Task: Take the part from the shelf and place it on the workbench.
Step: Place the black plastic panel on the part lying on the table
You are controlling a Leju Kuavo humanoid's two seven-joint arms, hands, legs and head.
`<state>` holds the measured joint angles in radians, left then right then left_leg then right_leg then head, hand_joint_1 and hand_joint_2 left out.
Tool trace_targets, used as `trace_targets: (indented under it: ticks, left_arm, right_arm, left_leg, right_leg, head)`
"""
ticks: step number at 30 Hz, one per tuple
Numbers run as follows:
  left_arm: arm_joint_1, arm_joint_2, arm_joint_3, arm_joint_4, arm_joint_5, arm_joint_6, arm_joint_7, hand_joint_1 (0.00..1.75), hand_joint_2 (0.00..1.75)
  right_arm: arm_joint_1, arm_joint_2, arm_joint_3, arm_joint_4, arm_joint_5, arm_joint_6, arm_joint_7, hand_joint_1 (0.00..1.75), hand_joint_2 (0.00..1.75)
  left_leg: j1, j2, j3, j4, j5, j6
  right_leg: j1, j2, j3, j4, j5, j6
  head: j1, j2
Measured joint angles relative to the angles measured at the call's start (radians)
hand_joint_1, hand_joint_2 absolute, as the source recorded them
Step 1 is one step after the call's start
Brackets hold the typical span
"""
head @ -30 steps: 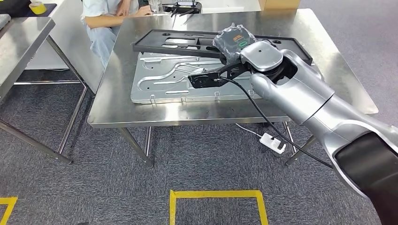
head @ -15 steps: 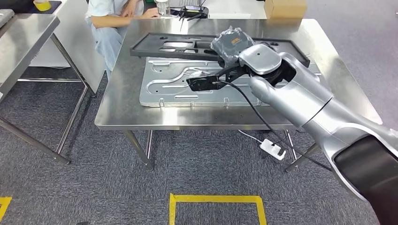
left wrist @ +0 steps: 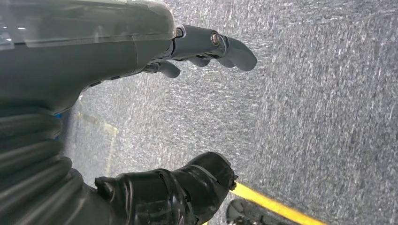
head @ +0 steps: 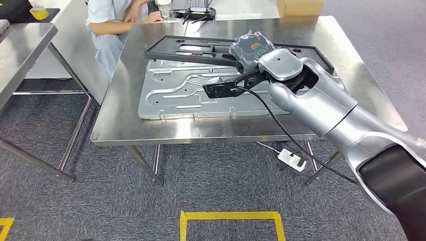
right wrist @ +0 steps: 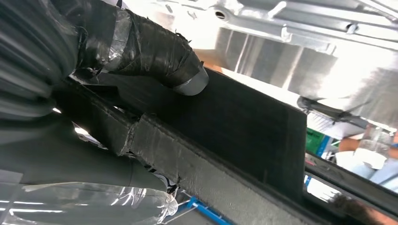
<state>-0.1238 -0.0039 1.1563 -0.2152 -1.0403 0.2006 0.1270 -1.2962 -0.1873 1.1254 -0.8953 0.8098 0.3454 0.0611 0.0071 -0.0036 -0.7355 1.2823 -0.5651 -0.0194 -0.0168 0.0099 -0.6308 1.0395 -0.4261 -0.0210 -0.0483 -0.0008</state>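
The part is a long black frame (head: 201,50) with cut-outs, held up in the air above the far half of the steel workbench (head: 125,125). My right hand (head: 252,49), wrapped in clear plastic, grips its right portion. In the right wrist view the taped thumb (right wrist: 155,51) presses on the frame's dark face (right wrist: 244,122). The frame's near edge overlaps a silver stamped plate (head: 186,93) on the bench. My left hand (left wrist: 197,47) hangs over the grey carpet, its fingers apart and holding nothing.
A person (head: 115,15) sits at the bench's far left corner beside a clear bottle (head: 165,7). A cardboard box (head: 300,7) stands at the far edge. Another steel table (head: 20,55) is on the left. A white power strip (head: 291,153) and a yellow tape square (head: 231,216) are on the floor.
The whole picture has swayed slightly, so the camera moved. My right hand still grips the black frame over the silver plate in about the same place.
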Motion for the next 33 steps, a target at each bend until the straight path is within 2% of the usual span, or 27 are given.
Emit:
trace_targets:
  ticks: [1,2,4,5,6,8,10,11,13,15,16,17,18,19,20,21,22,25,27,28,30,31,32,33]
  left_arm:
    - [0.0,0.0,0.0,0.0,0.0,0.0,0.001,0.0,1.75]
    - [0.001,0.0,0.0,0.0,0.0,0.0,0.001,0.0,1.75]
    - [0.001,0.0,0.0,0.0,0.0,0.0,0.002,0.0,1.75]
    - [0.001,0.0,0.0,0.0,0.0,0.0,0.002,0.0,1.75]
    - [0.0,0.001,0.0,0.0,0.0,0.0,0.002,0.0,1.75]
    - [-0.001,0.001,0.0,0.0,0.0,0.0,0.002,0.0,1.75]
    - [-0.001,0.001,0.0,0.0,0.001,0.0,0.002,0.0,1.75]
    - [0.0,0.0,0.0,0.0,0.002,0.0,0.002,0.0,1.75]
    - [0.0,0.0,0.0,0.0,0.003,0.0,0.003,0.0,1.75]
    - [-0.001,0.0,0.0,0.0,0.003,0.0,0.003,0.0,1.75]
    - [-0.001,0.0,0.0,0.0,0.003,0.0,0.003,0.0,1.75]
    - [-0.001,0.0,0.0,0.0,0.003,0.0,0.003,0.0,1.75]
    - [0.0,0.0,0.0,0.0,0.003,0.0,0.003,0.0,1.75]
    - [0.001,-0.001,0.0,0.0,0.003,0.0,0.003,0.0,1.75]
    - [0.002,-0.001,0.0,0.0,0.003,0.0,0.003,0.0,1.75]
    - [0.001,-0.001,0.0,0.0,0.003,0.0,0.003,0.0,1.75]
    - [0.0,0.0,0.0,0.0,0.003,0.001,0.003,0.0,1.75]
    - [-0.001,0.0,0.0,0.0,0.003,0.001,0.003,0.0,1.75]
    - [0.0,0.0,0.0,0.0,0.003,0.002,0.003,0.0,1.75]
    - [0.001,0.0,0.0,0.0,0.002,0.002,0.003,0.0,1.75]
    - [0.0,0.0,0.0,0.0,0.002,0.003,0.003,0.0,1.75]
    - [0.0,-0.001,0.0,0.0,0.001,0.003,0.003,0.0,1.75]
    - [0.001,-0.001,0.0,0.0,0.001,0.003,0.003,0.0,1.75]
    - [0.001,-0.002,0.0,0.0,0.001,0.003,0.003,0.0,1.75]
  right_arm:
    - [0.003,0.0,0.0,0.0,0.0,0.0,-0.001,1.75,1.75]
    - [0.005,0.0,0.0,0.0,0.0,0.0,-0.001,1.75,1.75]
    - [0.007,0.0,0.0,0.0,0.0,0.0,-0.002,1.75,1.75]
    - [0.006,0.0,0.0,-0.001,0.0,0.0,-0.002,1.75,1.75]
    - [0.005,0.0,0.0,-0.002,0.0,0.0,-0.002,1.75,1.75]
    - [0.003,0.0,0.0,-0.003,0.0,0.0,-0.002,1.75,1.75]
    - [0.004,0.0,0.0,-0.004,0.0,0.0,-0.002,1.75,1.75]
    - [0.003,-0.001,0.0,-0.004,0.0,0.001,-0.002,1.75,1.75]
    - [0.003,-0.003,0.0,-0.005,0.0,0.001,-0.002,1.75,1.75]
    - [0.006,-0.003,0.0,-0.005,0.0,0.0,-0.002,1.75,1.75]
    - [0.01,-0.003,0.0,-0.005,0.0,0.0,-0.002,1.75,1.75]
    - [0.012,-0.003,0.0,-0.005,0.0,0.0,-0.002,1.75,1.75]
    - [0.014,-0.003,0.0,-0.005,0.0,0.0,-0.002,1.75,1.75]
    - [0.014,-0.003,0.0,-0.005,0.0,-0.001,-0.002,1.75,1.75]
    - [0.013,-0.003,0.0,-0.005,0.0,-0.001,-0.002,1.75,1.75]
    - [0.012,-0.003,0.0,-0.005,0.0,-0.001,-0.002,1.75,1.75]
    - [0.011,-0.003,0.0,-0.006,0.0,-0.002,-0.003,1.75,1.75]
    - [0.01,-0.003,0.0,-0.007,0.0,-0.003,-0.003,1.75,1.75]
    - [0.01,-0.004,0.0,-0.007,0.0,-0.004,-0.003,1.75,1.75]
    - [0.01,-0.004,0.0,-0.007,0.0,-0.004,-0.003,1.75,1.75]
    - [0.012,-0.004,0.0,-0.007,0.0,-0.005,-0.002,1.75,1.75]
    - [0.015,-0.004,0.0,-0.007,0.0,-0.006,-0.002,1.75,1.75]
    - [0.019,-0.004,0.0,-0.007,0.0,-0.006,-0.003,1.75,1.75]
    - [0.022,-0.004,0.0,-0.007,0.0,-0.006,-0.003,1.75,1.75]
  left_leg:
    - [0.001,0.0,-0.019,0.025,0.005,-0.001]
    - [0.001,0.0,-0.019,0.011,0.03,0.0]
    - [0.001,0.0,0.03,-0.115,0.11,0.006]
    - [-0.001,0.0,0.063,-0.183,0.136,0.01]
    - [-0.004,0.0,0.086,-0.229,0.148,0.014]
    - [-0.011,-0.002,0.102,-0.256,0.142,0.022]
    - [-0.007,-0.002,0.109,-0.265,0.143,0.032]
    - [-0.004,-0.001,0.115,-0.271,0.144,0.036]
    - [0.0,0.0,0.125,-0.28,0.143,0.047]
    - [-0.001,0.0,0.129,-0.278,0.137,0.054]
    - [-0.001,0.0,0.132,-0.276,0.133,0.055]
    - [-0.001,-0.001,0.135,-0.274,0.128,0.055]
    - [0.0,-0.003,0.14,-0.271,0.122,0.054]
    - [0.0,-0.004,0.145,-0.266,0.114,0.051]
    - [-0.002,-0.006,0.148,-0.261,0.106,0.047]
    - [-0.003,-0.006,0.149,-0.257,0.1,0.042]
    - [-0.005,-0.007,0.149,-0.255,0.096,0.038]
    - [-0.007,-0.006,0.153,-0.259,0.091,0.025]
    - [-0.006,-0.004,0.142,-0.224,0.067,0.014]
    - [-0.005,-0.003,0.12,-0.178,0.046,0.009]
    - [-0.003,-0.002,0.047,-0.045,0.002,0.002]
    - [-0.002,-0.001,0.016,0.001,-0.003,0.0]
    - [-0.002,-0.001,-0.001,0.015,0.009,0.0]
    - [-0.002,-0.001,0.0,-0.009,0.039,0.002]
  right_leg:
    - [0.0,0.001,0.003,0.0,-0.003,-0.001]
    - [0.0,0.001,0.008,0.0,-0.006,0.0]
    - [0.0,0.002,0.02,0.0,-0.014,0.003]
    - [0.002,0.002,0.024,0.0,-0.018,0.007]
    - [0.003,0.002,0.026,-0.001,-0.021,0.011]
    - [0.004,0.003,0.028,-0.005,-0.023,0.021]
    - [0.005,0.002,0.03,-0.006,-0.027,0.031]
    - [0.006,0.001,0.024,0.009,-0.037,0.035]
    - [0.006,-0.001,-0.025,0.106,-0.081,0.041]
    - [0.007,-0.002,-0.101,0.235,-0.122,0.044]
    - [0.006,-0.002,-0.126,0.266,-0.121,0.045]
    - [0.006,-0.002,-0.133,0.261,-0.1,0.044]
    - [0.005,-0.003,-0.12,0.219,-0.064,0.043]
    - [0.005,-0.004,-0.094,0.149,-0.021,0.04]
    - [0.006,-0.005,-0.065,0.086,0.007,0.037]
    - [0.007,-0.005,-0.042,0.037,0.023,0.034]
    - [0.008,-0.005,-0.029,0.01,0.025,0.031]
    - [0.008,-0.002,-0.022,-0.001,0.018,0.02]
    - [0.002,-0.001,-0.013,-0.007,0.015,0.01]
    - [0.0,-0.001,-0.008,-0.009,0.013,0.007]
    - [0.0,0.0,-0.001,-0.009,0.007,0.002]
    - [0.0,0.001,0.003,-0.009,0.003,0.001]
    - [0.0,0.002,0.009,-0.009,-0.001,0.0]
    - [0.001,0.002,0.015,-0.008,-0.005,0.001]
  head:
    - [0.0,0.0]
    - [0.0,0.0]
    - [0.0,0.0]
    - [0.0,0.0]
    - [0.0,0.0]
    - [0.001,0.0]
    - [0.002,0.0]
    - [0.003,0.0]
    - [0.008,0.0]
    - [0.012,0.0]
    - [0.012,0.0]
    - [0.013,0.0]
    - [0.013,0.0]
    - [0.013,0.0]
    - [0.013,0.0]
    - [0.012,0.0]
    - [0.011,0.0]
    - [0.01,0.0]
    - [0.007,0.0]
    - [0.005,0.0]
    - [0.002,0.0]
    - [0.002,0.0]
    - [0.002,0.0]
    - [0.002,0.0]
